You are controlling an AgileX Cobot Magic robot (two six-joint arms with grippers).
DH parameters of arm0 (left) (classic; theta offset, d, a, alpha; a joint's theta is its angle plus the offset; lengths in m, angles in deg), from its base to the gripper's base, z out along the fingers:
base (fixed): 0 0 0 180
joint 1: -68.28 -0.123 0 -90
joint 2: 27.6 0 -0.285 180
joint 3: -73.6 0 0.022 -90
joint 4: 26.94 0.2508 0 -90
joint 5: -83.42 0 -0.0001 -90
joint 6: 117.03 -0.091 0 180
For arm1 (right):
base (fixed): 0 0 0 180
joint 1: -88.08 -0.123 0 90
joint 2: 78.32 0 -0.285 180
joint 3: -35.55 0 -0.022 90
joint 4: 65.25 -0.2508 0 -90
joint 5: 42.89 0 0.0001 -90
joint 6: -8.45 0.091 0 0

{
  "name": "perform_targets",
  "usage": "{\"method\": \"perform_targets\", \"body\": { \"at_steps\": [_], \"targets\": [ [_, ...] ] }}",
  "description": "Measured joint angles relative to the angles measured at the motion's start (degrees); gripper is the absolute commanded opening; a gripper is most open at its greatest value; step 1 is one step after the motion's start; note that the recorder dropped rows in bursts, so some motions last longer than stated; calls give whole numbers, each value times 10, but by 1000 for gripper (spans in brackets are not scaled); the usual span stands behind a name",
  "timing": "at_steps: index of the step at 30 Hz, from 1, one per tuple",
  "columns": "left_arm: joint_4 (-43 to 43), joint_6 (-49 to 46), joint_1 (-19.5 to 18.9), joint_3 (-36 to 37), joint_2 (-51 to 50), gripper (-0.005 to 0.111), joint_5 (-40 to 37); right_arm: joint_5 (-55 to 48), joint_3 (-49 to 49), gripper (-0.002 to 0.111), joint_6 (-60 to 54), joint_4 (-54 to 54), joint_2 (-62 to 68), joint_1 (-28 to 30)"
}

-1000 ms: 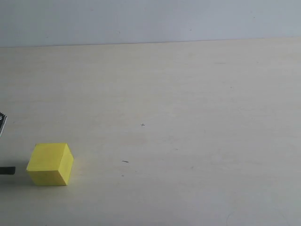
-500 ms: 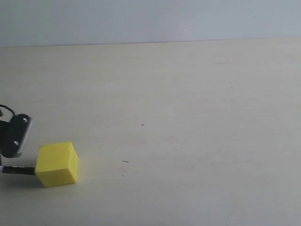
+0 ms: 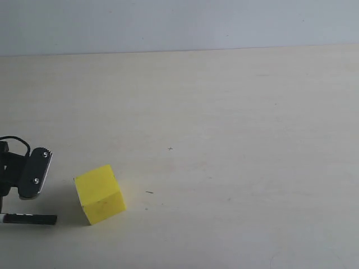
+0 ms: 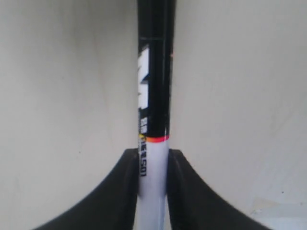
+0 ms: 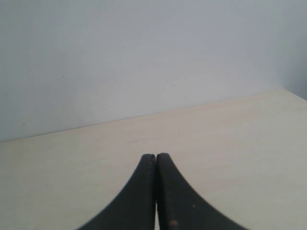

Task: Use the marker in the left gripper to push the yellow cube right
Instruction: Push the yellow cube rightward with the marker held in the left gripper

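The yellow cube (image 3: 100, 194) sits turned at an angle on the pale table, low on the left of the exterior view. Just left of it is my left gripper (image 3: 32, 175), a black claw at the frame's edge. It is shut on the marker (image 3: 31, 218), which lies level and points its black end at the cube, a short gap away. In the left wrist view the fingers (image 4: 129, 191) clamp the marker's (image 4: 154, 96) white barrel at the left gripper (image 4: 152, 158); the cube does not show there. My right gripper (image 5: 156, 157) is shut on nothing, above bare table.
The pale wooden tabletop (image 3: 224, 140) stretches to the right of the cube, with only small dark specks (image 3: 149, 192). A grey wall (image 3: 179, 22) rises behind the table's far edge.
The left gripper came in from the left edge with the marker. The cube slid to the right and turned. The marker's end now stands a little off the cube.
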Motion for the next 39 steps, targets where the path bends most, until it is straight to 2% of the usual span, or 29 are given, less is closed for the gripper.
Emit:
{"method": "perform_targets", "body": {
  "at_steps": [4,10,13,16,19,25,29,31,34,39],
  "targets": [
    [-15,29,23,0,0,0,26,0,0,0,0,0,0,0],
    [1,138,93,-14,0,0,135,0,0,0,0,0,0,0],
    [71,210,105,-20,0,0,95,0,0,0,0,0,0,0],
    [137,252,88,-20,0,0,27,0,0,0,0,-1,0,0],
    [156,265,76,-20,0,0,24,0,0,0,0,-1,0,0],
    [142,270,75,-20,0,0,153,0,0,0,0,-1,0,0],
    [135,270,102,-20,-22,0,217,0,0,0,0,-1,0,0],
    [126,270,133,-20,-31,0,238,0,0,0,0,-1,0,0],
    [122,270,189,-20,-32,0,230,0,0,0,0,-1,0,0],
    [136,270,198,-20,-15,0,147,0,0,0,0,-4,0,0]
  ]
}}
